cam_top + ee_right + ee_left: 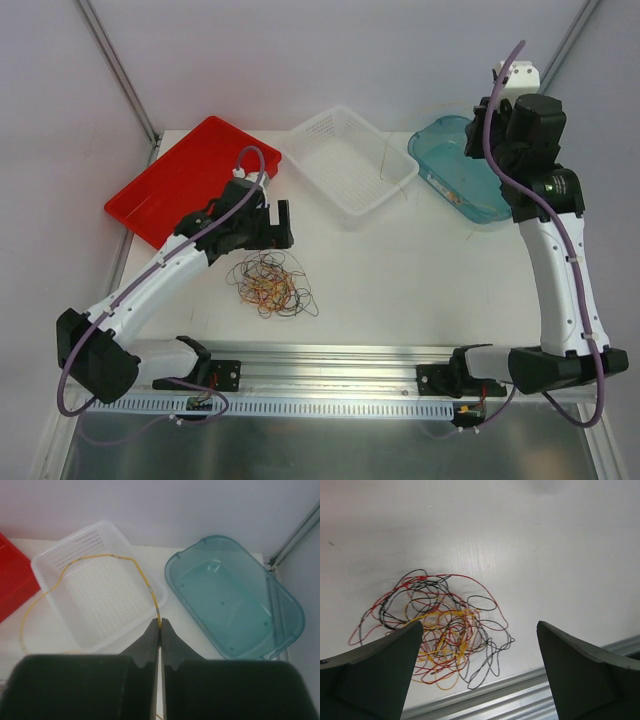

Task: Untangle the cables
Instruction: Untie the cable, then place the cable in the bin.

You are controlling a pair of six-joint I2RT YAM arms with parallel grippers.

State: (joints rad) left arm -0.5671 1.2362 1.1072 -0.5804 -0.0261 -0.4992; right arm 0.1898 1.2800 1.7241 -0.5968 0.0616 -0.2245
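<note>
We see the left gripper (480, 630) spread apart above the cables (270, 283) tangled at lower centre-left of the top view, while the right gripper (160, 626), upper right, is clamped on 1 yellow cable (100, 557) arcing across the white basket (95, 600).

Most cables (440, 630) sit in one loose knot: thin red, black and yellow wires in overlapping loops, flat on the desk (545, 555) near its front edge. One yellow cable (100, 556) is out, pinched in the closed right hand (160, 626) and arcing over the white basket (55, 555). Its far end probably reaches the desk.
</note>
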